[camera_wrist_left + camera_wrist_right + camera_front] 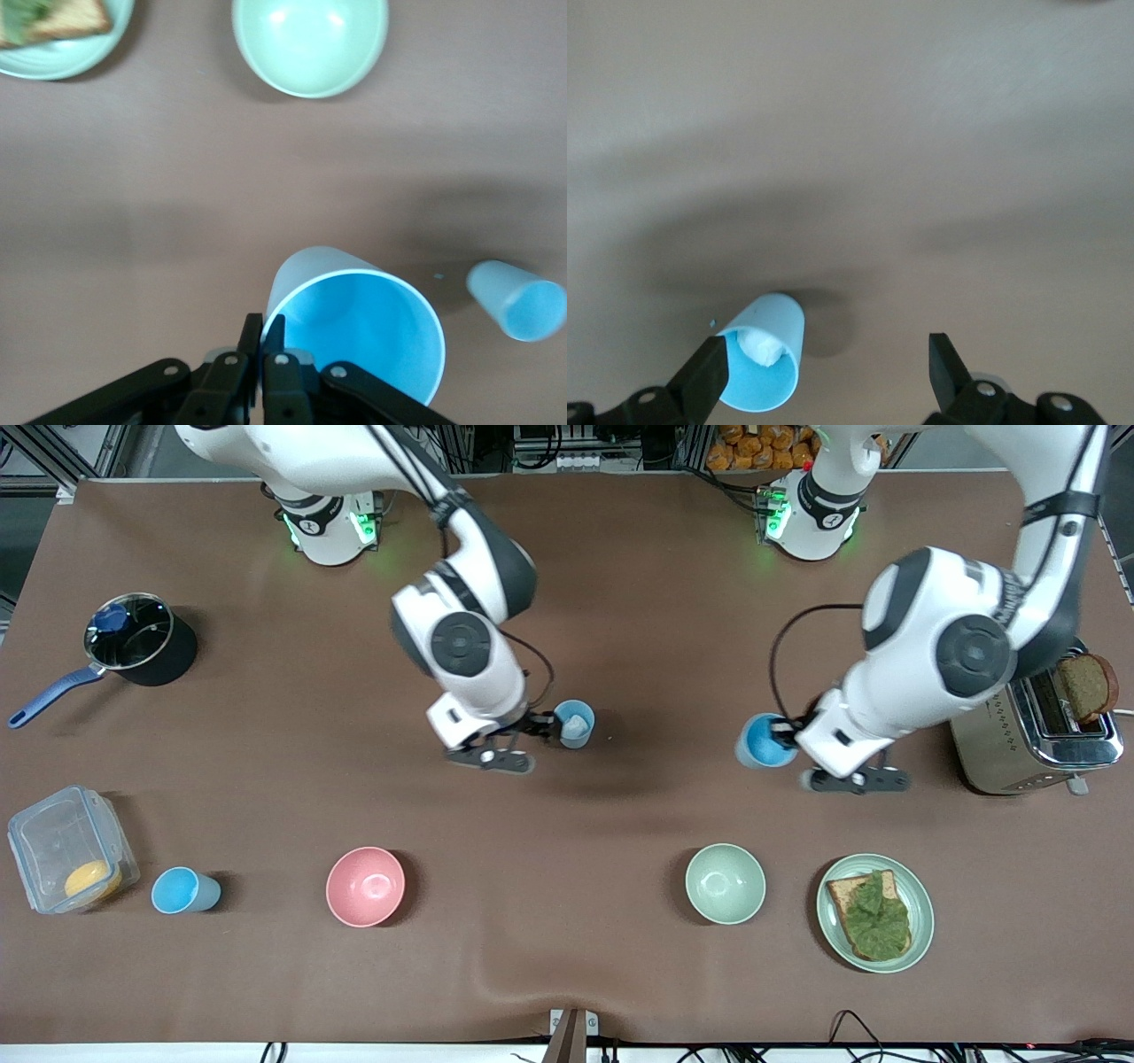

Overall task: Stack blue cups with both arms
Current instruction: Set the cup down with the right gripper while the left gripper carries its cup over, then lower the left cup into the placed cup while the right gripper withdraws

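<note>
My left gripper [787, 737] is shut on the rim of a blue cup [760, 742] and holds it tilted over the table's middle band, toward the left arm's end. In the left wrist view the fingers [263, 324] pinch that cup's wall [354, 328]. My right gripper [542, 731] is open beside a second blue cup [574, 724] standing near the table's centre with a white crumpled wad inside. In the right wrist view this cup [766, 354] sits between the open fingers [826, 359], close to one. A third blue cup [184, 890] stands beside a clear box.
A pink bowl [365, 886], a pale green bowl [725, 883] and a plate with toast and greens [874, 911] stand nearer the front camera. A clear box [66, 850] and a pan [133, 638] are at the right arm's end, and a toaster [1032, 731] at the left arm's end.
</note>
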You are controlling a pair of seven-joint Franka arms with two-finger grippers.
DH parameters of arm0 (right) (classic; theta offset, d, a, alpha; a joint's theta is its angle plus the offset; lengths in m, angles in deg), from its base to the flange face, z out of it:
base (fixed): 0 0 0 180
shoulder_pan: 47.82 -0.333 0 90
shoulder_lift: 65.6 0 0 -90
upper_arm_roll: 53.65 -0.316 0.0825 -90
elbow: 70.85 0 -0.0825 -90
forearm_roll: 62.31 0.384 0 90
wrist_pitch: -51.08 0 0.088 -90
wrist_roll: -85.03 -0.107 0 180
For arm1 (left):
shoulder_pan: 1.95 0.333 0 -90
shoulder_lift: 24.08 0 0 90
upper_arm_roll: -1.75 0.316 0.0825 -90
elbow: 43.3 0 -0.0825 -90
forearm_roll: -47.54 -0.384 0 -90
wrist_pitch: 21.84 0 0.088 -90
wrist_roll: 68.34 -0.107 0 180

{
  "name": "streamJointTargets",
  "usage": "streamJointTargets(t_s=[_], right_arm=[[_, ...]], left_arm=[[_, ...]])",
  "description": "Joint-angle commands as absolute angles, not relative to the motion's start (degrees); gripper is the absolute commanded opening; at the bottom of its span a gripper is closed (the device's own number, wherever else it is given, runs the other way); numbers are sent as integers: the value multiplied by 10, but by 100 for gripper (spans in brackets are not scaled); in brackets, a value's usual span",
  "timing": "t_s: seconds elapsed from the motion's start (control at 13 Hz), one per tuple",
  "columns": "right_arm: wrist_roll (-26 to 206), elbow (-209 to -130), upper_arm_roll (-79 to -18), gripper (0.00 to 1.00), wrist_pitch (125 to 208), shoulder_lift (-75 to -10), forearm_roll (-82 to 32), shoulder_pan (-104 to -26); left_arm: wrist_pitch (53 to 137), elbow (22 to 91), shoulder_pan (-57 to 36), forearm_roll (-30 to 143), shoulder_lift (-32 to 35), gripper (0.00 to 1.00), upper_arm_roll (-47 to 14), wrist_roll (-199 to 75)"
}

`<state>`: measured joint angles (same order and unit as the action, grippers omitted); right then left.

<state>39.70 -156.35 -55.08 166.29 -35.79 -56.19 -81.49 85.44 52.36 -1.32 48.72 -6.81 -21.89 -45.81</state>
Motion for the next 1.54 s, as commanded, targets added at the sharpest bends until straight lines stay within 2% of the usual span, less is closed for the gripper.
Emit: streamJointTargets(t_s=[0.0, 0.23, 0.54, 0.85, 1.31, 1.46], right_arm=[[443, -1565, -562, 100, 1641, -405, -565, -750], [584, -1569, -560, 100, 1537, -476, -563, -680], [763, -1579, -560, 100, 1425, -568, -560, -578], [869, -1676, -565, 100, 1408, -672, -562, -493], [957, -1706, -576, 100, 1405, -703, -581, -420], [957, -1706, -575, 100, 1364, -732, -584, -420]], left_arm=[[842, 502, -37, 497, -46, 0, -253, -361], [851, 459, -121, 495, -12, 0, -255, -228], [934, 441, -188, 489, 39, 0, -251, -121], [964, 442, -214, 461, 67, 0, -250, -78], [969, 463, -225, 424, 86, 0, -250, -29], [969, 470, -226, 424, 90, 0, -249, -29]])
